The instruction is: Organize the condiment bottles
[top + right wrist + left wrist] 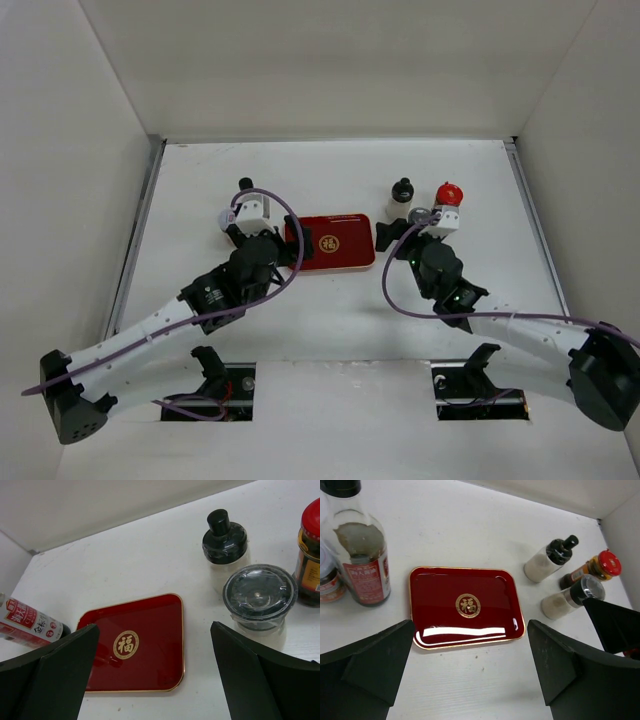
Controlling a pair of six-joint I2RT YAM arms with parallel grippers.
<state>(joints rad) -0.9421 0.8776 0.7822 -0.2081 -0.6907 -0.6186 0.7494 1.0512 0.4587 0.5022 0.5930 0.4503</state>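
Here the left gripper point(470, 630) and right gripper point(155, 629) gape wide beside the tray point(436, 587)

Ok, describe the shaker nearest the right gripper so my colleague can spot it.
Start at the red tray and look past its right end. The shaker is the one there closest to the right gripper. Its wide, shiny grey lid sets it apart from the black-capped bottle and the red-capped bottle.

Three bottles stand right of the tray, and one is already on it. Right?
No. The red tray is bare in the left wrist view; no bottle is on it. The black-capped shaker, red-capped bottle and grey-lidded shaker do stand right of it.
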